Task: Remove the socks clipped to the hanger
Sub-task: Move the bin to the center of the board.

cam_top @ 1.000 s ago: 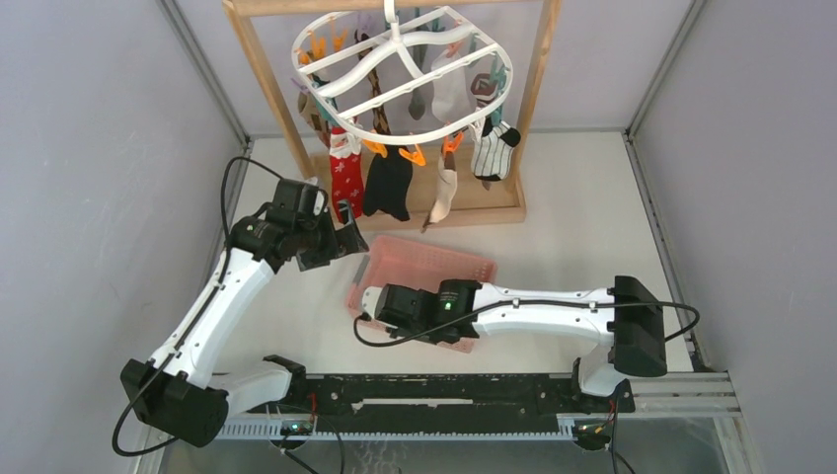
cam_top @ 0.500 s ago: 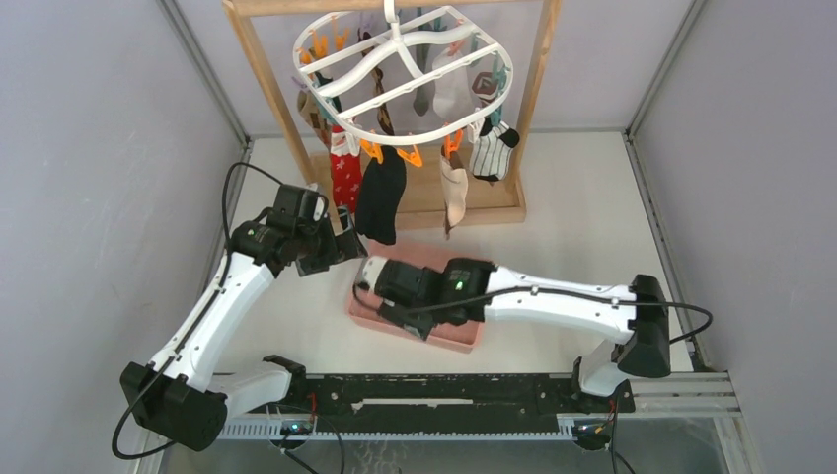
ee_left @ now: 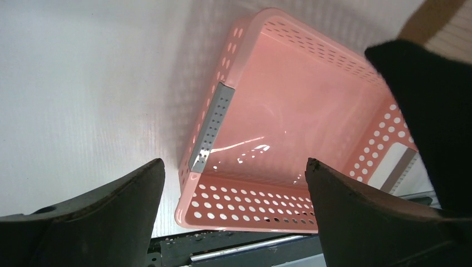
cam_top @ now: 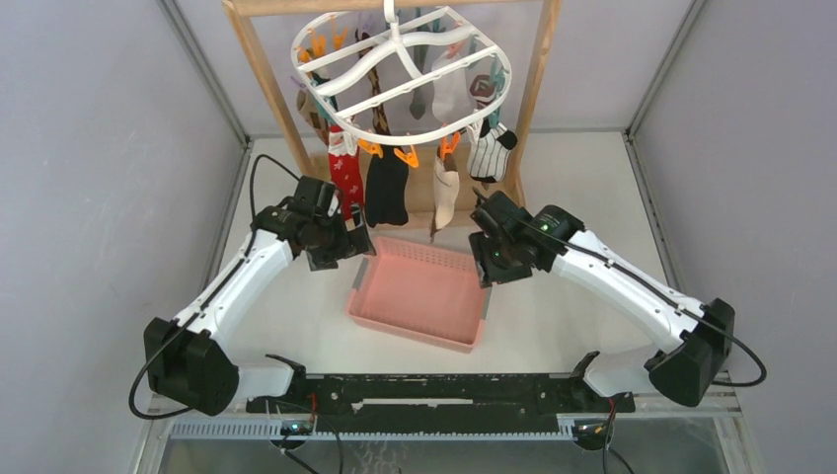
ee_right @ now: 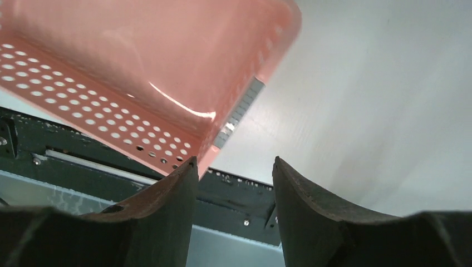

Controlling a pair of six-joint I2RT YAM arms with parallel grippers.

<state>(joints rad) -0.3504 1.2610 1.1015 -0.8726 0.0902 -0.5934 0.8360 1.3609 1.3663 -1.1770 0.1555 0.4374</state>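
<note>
**Socks hang above and beyond both grippers; left gripper nearest**

**Top view.** I see the hanger hooked on the frame at the far side of the table. The socks are clipped along its front edge and hang straight down, long axis vertical: red sock, black sock, beige sock, striped sock. More socks hang behind them, too crowded to tell apart.

The left gripper sits just below the toes of the red and black socks. The right gripper sits below and to the right of the beige sock. Both are lower than the clips, so I judge that the next reach goes up and away from the bases. The left gripper is the nearer one. The basket lies between the two arms and appears empty.

**Left wrist view.** The left gripper is spread wide and holds nothing. It points down at the basket. The black sock fills the right edge, just beside the right finger; I cannot tell whether they touch.

**Right wrist view.** The right gripper has its jaws partly apart with nothing between them. It looks past the basket corner to the rail. No sock shows here.

**Markings.** I can read no brand, label or writing in any view.
</note>
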